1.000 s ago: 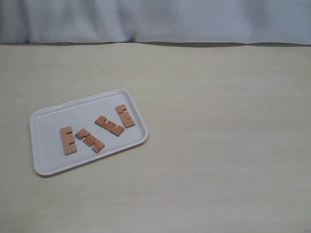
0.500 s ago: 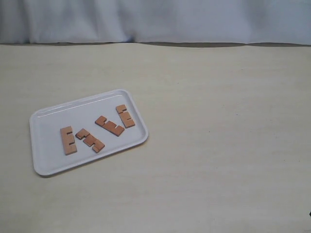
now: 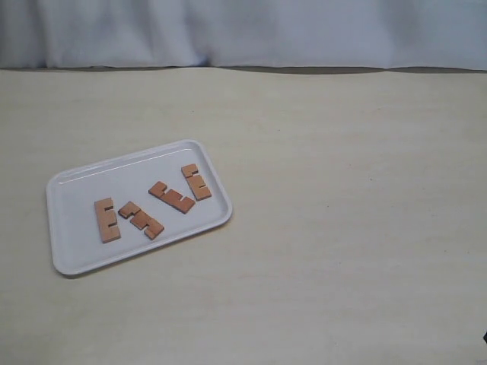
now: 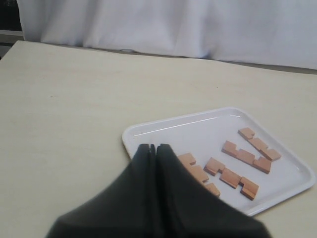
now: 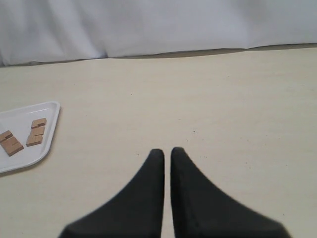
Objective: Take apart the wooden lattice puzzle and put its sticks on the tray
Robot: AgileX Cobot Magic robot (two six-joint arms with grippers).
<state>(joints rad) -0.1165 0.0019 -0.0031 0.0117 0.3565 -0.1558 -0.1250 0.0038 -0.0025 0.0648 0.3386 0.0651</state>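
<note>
The white tray (image 3: pixel 76 198) lies on the table at the left, with several separate reddish-brown sticks flat on it: one at the left (image 3: pixel 107 220), one beside it (image 3: pixel 141 220), and two toward the tray's right (image 3: pixel 172 198) (image 3: pixel 196 182). No assembled lattice puzzle shows in any view. Neither gripper appears in the exterior view. In the left wrist view my left gripper (image 4: pixel 155 148) is shut and empty, held back short of the tray (image 4: pixel 163 130), partly hiding one stick (image 4: pixel 194 168). My right gripper (image 5: pixel 167 151) is shut and empty over bare table, well away from the tray (image 5: pixel 20 148).
The beige table (image 3: pixel 342 190) stretches right of the tray. A white cloth backdrop (image 3: pixel 243 30) hangs along the far edge.
</note>
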